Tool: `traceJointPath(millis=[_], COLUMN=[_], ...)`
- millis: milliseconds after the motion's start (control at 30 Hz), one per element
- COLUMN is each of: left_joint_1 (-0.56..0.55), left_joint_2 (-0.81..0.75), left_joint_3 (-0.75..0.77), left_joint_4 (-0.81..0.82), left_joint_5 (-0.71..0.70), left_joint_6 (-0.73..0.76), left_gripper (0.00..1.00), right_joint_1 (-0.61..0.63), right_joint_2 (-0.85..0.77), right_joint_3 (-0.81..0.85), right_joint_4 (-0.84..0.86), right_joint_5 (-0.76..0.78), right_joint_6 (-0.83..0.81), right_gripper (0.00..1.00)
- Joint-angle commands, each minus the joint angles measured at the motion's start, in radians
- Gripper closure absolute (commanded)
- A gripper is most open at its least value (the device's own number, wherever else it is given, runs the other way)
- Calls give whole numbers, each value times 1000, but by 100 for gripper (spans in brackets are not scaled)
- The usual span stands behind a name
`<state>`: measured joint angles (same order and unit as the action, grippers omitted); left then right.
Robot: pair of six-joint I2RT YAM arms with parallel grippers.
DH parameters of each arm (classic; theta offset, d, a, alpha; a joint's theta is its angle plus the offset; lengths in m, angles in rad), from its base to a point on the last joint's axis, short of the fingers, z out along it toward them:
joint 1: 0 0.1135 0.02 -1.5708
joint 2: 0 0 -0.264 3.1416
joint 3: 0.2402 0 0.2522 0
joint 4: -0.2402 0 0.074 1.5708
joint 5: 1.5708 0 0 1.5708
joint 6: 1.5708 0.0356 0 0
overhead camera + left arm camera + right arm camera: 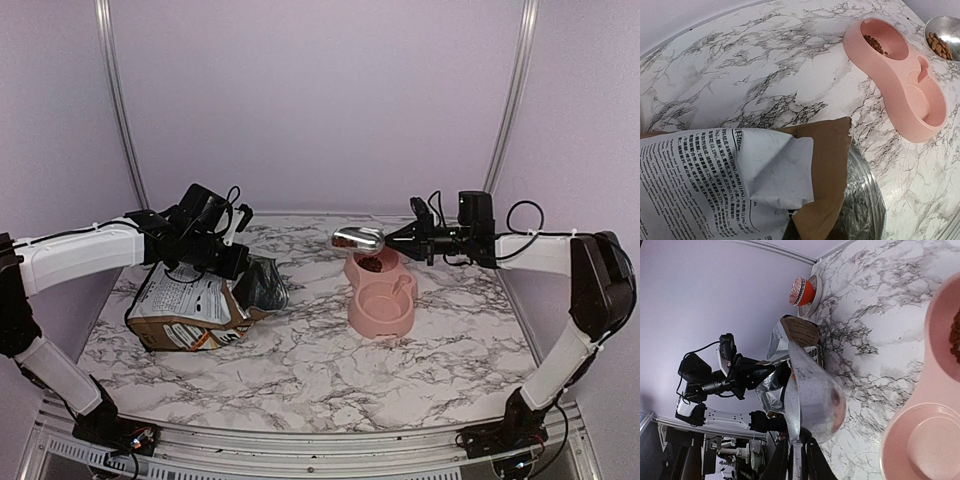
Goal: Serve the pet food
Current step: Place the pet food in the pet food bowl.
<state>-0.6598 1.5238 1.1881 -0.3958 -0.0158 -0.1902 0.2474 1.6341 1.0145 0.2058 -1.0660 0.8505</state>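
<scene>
1. The marble table (300, 370) carries everything. The bag sits on its left half and the bowl right of centre, so each arm works its own side.
2. The bag (185, 310) leans on its side. Its long axis runs left to right, and its foil-lined mouth opens toward the bowl. The left gripper (232, 262) has its fingers pressed together on the bag's upper edge, probably to keep the mouth propped open for scooping.
3. The pink double bowl (400, 318) lies with its long axis running far to near. Its far well is the one receiving food.
4. The metal scoop (358, 239) hangs over that far well. Its handle points right and is pinched between the fingers of the right gripper (796, 460). Its cup end points left, and its exact tilt is unclear.
5. The pet food (939, 45) sits partly in the scoop, and more lies in the far well (874, 44). The near well looks bare, so serving seems only partly done.
</scene>
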Motion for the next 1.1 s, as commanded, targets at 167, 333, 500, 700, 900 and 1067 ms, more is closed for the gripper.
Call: traceJointPath(millis=[167,333,500,700,900,1067], left_joint_1=[16,16,15,15,15,15], left_joint_2=[-31,-28,-29,-34,-41,-43], left_joint_3=[-3,-2,-1,-5,-5,-6], left_joint_4=[8,8,9,8,9,8], left_joint_5=[-7,-2,-4,-7,-8,-6], left_joint_6=[10,9,10,9,8,8], left_gripper=[100,100,100,100,100,100], right_joint_1=[-184,-227,-227,-227,-221,-190], right_joint_2=[-39,-34,-19,-6,5,14], right_joint_3=[-21,-8,13,60,104,152], right_joint_4=[-115,-221,-285,-375,-433,-486], right_joint_5=[22,102,191,298,341,387], right_joint_6=[-109,-201,-254,-319,-363,-400], right_gripper=[100,100,100,100,100,100])
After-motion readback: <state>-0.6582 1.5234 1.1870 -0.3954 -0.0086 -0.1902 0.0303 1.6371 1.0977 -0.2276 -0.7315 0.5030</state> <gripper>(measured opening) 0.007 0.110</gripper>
